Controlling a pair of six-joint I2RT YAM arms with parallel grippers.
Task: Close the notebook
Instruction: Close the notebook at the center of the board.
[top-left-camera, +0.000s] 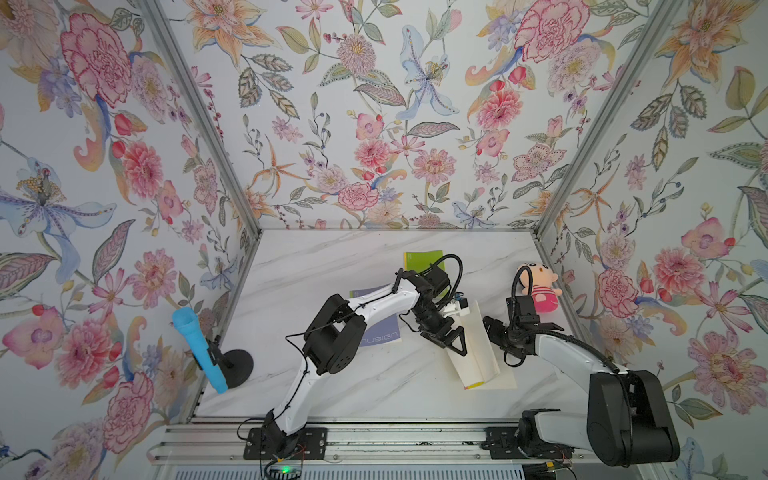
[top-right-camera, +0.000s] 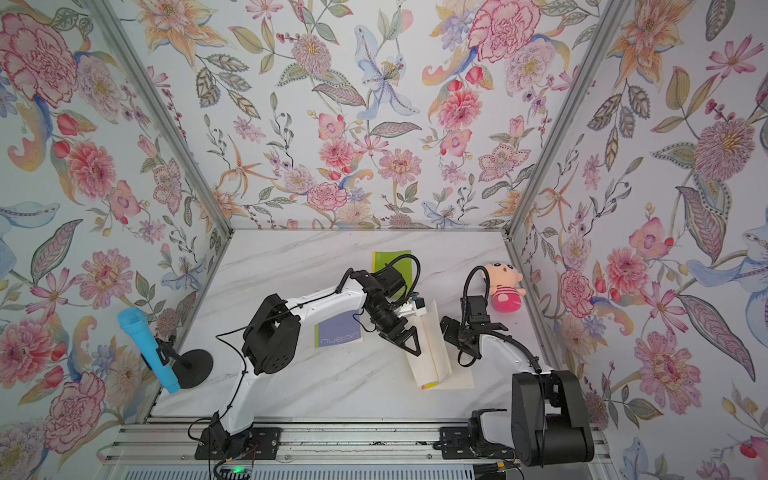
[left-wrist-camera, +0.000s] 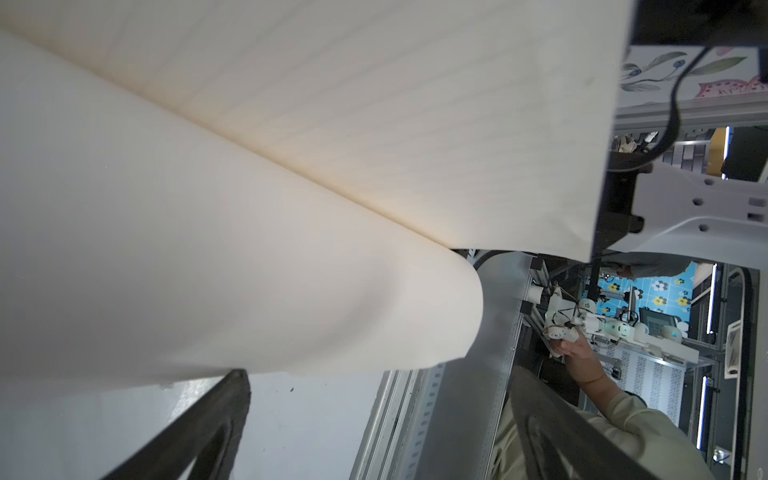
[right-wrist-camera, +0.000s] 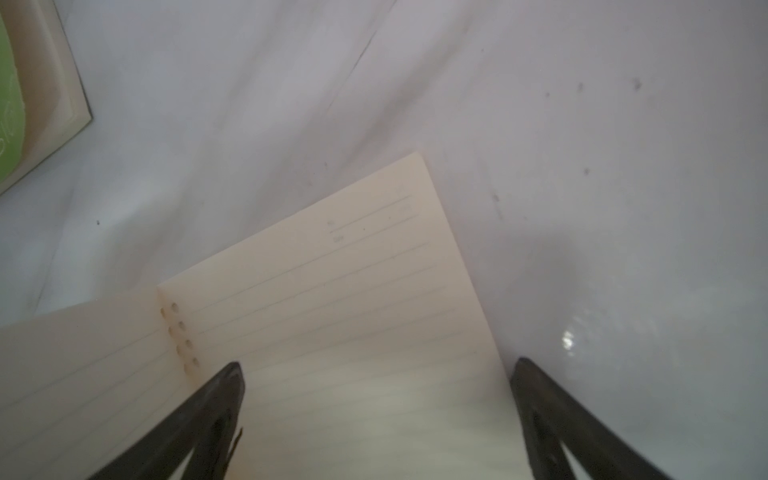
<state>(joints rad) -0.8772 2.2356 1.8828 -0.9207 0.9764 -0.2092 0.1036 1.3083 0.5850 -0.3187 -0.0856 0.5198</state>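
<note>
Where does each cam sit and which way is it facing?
Top views: stereo head overhead, looking down at the table, left arm, right arm and open notebook.
Left wrist: on the left arm, facing the notebook's raised, curling pages; left tool open.
Right wrist: on the right arm, facing down at the flat lined page; right tool open over it.
Shared: all see the notebook; right wrist and top views share the green booklet.
</note>
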